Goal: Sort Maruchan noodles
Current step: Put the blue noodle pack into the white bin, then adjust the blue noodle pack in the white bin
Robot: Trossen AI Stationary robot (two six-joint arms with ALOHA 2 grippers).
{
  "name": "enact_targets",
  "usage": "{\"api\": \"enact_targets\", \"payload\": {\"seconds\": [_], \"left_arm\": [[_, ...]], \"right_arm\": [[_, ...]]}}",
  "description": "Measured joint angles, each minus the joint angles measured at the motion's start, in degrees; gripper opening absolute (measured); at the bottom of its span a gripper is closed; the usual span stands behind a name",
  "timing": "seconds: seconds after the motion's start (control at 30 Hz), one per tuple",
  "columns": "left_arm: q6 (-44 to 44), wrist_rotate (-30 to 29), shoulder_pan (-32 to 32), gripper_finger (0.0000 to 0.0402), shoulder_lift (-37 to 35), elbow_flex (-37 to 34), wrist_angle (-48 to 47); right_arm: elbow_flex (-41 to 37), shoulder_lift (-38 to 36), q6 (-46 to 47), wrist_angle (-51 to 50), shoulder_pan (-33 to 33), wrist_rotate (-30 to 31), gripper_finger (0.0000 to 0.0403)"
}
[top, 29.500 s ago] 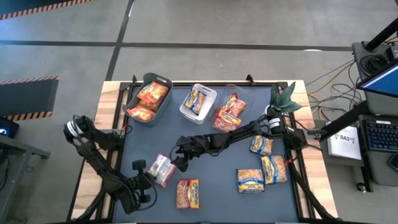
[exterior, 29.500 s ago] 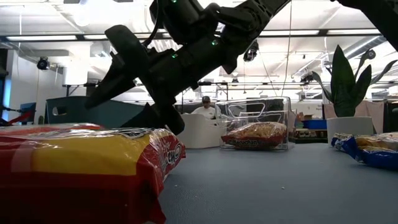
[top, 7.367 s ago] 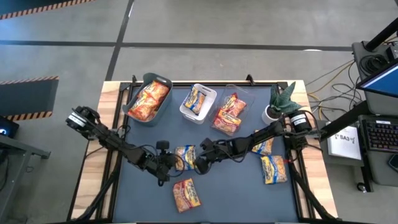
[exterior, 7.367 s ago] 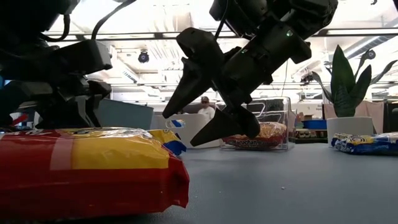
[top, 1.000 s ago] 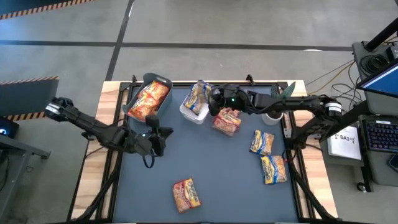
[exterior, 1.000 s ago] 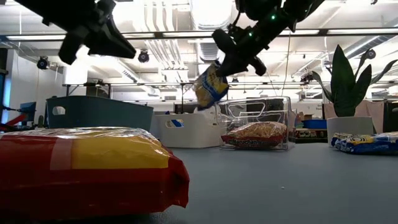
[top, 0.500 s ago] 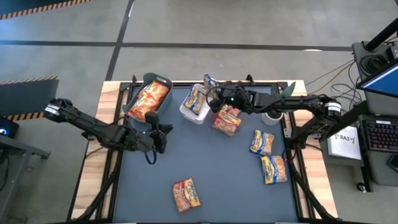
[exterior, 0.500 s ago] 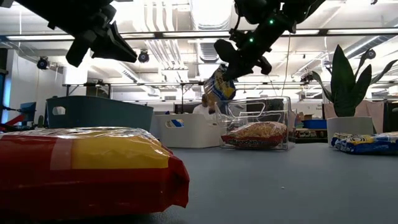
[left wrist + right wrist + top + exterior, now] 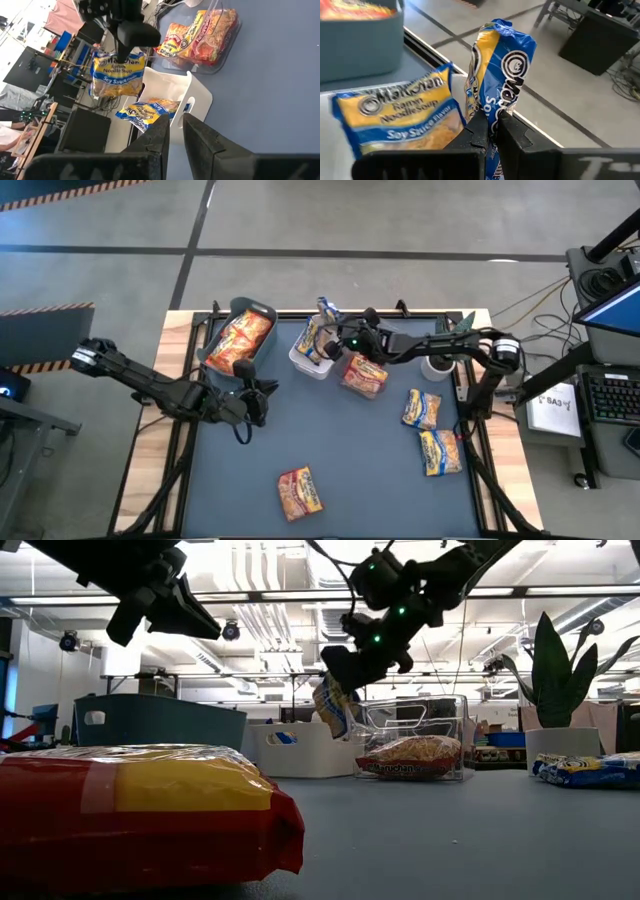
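A blue-and-yellow packet [image 9: 328,311] is pinched by the right claw [image 9: 343,335] over the white bin [image 9: 300,358]; left claw [image 9: 248,405] nearly pressed together, nothing held.

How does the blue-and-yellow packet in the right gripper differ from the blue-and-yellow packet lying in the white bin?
The held packet hangs in the air above the white bin, pinched by the shut right gripper; the binned packet lies loose inside, touched by no gripper. The held one hangs nearly upright; the binned one lies tilted. Both are blue-and-yellow Maruchan soy sauce packets.
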Motion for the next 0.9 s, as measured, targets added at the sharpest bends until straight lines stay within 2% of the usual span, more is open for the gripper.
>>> {"api": "enact_targets", "payload": {"seconds": [0.23, 0.47, 0.6, 0.73, 0.9], "left_arm": [[-0.3, 0.0, 0.0, 0.0038, 0.0, 0.0, 0.0], [-0.3, 0.0, 0.0, 0.0038, 0.0, 0.0, 0.0], [-0.3, 0.0, 0.0, 0.0038, 0.0, 0.0, 0.0], [-0.3, 0.0, 0.0, 0.0038, 0.0, 0.0, 0.0], [-0.4, 0.0, 0.0, 0.0038, 0.0, 0.0, 0.0]], "right_arm": [[1.4, 2.0, -1.6, -0.2, 0.0, -1.4, 0.0019], [1.4, 1.2, 0.1, -1.7, -0.2, -1.5, 0.0074], [1.3, 0.2, 0.8, -4.0, -0.5, -1.5, 0.0091], [1.3, -1.0, 1.3, -4.4, -0.5, -1.5, 0.009], [1.3, -1.2, 4.4, -6.5, -0.9, -2.5, 0.0068]]}}
